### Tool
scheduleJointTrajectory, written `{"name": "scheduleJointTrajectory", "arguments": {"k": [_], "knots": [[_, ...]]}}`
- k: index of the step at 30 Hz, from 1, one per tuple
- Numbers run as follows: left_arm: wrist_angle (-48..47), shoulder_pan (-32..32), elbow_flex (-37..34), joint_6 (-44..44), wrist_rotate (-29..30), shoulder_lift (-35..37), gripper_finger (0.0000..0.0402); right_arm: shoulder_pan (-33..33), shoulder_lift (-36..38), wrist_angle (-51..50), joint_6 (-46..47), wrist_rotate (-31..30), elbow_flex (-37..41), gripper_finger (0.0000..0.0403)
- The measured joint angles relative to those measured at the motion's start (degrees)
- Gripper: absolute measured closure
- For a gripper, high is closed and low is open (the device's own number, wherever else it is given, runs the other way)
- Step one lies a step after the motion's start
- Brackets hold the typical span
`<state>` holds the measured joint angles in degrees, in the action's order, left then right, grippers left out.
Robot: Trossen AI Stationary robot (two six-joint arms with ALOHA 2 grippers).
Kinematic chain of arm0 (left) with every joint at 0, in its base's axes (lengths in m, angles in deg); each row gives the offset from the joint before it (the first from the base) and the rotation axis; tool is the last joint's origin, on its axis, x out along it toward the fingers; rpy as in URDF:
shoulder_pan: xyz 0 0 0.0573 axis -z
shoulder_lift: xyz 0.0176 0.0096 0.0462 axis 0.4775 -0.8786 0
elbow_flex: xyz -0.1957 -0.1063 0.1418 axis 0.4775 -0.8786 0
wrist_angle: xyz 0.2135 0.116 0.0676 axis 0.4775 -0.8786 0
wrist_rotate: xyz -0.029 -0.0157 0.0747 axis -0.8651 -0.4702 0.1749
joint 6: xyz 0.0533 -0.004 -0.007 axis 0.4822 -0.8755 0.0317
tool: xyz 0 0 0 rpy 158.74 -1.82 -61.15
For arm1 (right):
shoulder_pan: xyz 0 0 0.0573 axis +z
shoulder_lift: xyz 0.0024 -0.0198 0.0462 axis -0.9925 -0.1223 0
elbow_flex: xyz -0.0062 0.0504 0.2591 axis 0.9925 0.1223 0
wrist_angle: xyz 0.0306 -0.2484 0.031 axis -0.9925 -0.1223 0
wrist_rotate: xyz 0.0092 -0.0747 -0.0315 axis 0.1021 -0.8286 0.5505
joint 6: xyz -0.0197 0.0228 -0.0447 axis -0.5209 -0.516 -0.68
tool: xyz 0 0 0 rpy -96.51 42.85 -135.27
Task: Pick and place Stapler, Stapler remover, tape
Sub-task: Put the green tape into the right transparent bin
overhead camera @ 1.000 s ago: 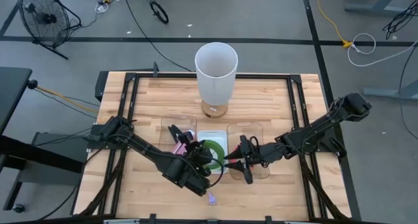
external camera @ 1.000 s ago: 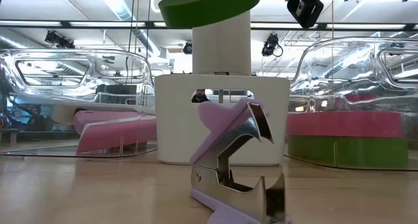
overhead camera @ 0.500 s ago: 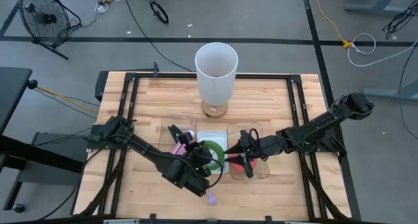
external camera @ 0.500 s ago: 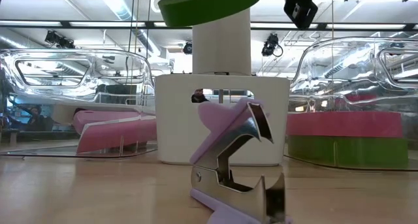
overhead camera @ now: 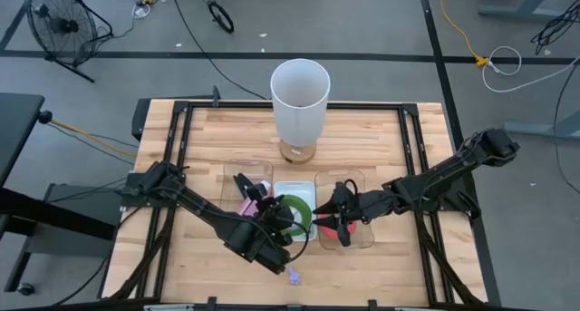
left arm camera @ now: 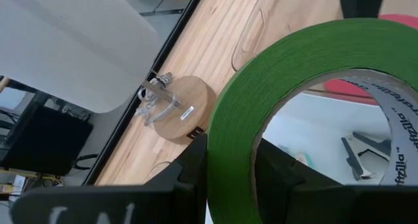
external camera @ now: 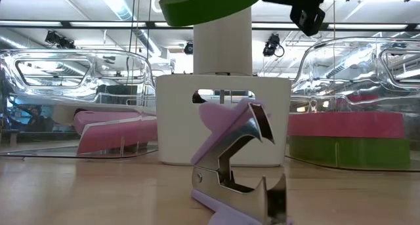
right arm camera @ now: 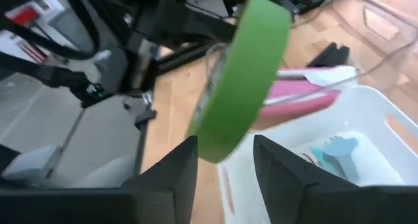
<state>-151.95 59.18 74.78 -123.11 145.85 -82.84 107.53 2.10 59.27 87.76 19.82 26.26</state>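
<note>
My left gripper (overhead camera: 276, 222) is shut on a green tape ring (overhead camera: 297, 216) and carries it above the white bin (overhead camera: 292, 189) at the table's middle. My right gripper (overhead camera: 333, 216) hovers open just to the ring's right, over the right clear container (overhead camera: 355, 179). In that container a red tape ring (external camera: 344, 124) lies flat on a second green ring (external camera: 348, 153). A pink stapler (external camera: 111, 130) lies in the left clear container. The purple staple remover (external camera: 239, 166) stands on the table near its near edge (overhead camera: 293, 276). My left gripper holds the green tape ring by its wall (left arm camera: 230, 145), with one finger (left arm camera: 281, 185) inside the ring's hole and one finger (left arm camera: 186, 175) outside. The ring is lifted clear above the white bin and lies nearly flat, a little tilted (external camera: 210, 3).
A tall white cylinder (overhead camera: 299, 93) on a round wooden base (left arm camera: 179, 110) stands behind the bin toward the far edge. Two clear containers flank the white bin (external camera: 223, 120). A blue object (right arm camera: 330, 149) lies inside the bin. Bare wood lies left and right of the containers.
My right gripper has edged slightly toward the table's far edge. The ring and my left gripper have stayed where they were.
</note>
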Motion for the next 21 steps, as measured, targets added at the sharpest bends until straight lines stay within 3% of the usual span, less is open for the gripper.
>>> {"name": "scheduleJointTrajectory", "arguments": {"k": [11,21], "knots": [[-0.17,-0.37,0.0,0.21,1.21,0.03,0.0313,-1.03,-2.42,4.32,0.38,0.3,0.0,0.0252],[-1.57,-0.39,-0.09,0.59,1.0,0.02,0.0313,-3.99,-7.13,10.49,-1.34,5.25,0.0,0.0257]]}}
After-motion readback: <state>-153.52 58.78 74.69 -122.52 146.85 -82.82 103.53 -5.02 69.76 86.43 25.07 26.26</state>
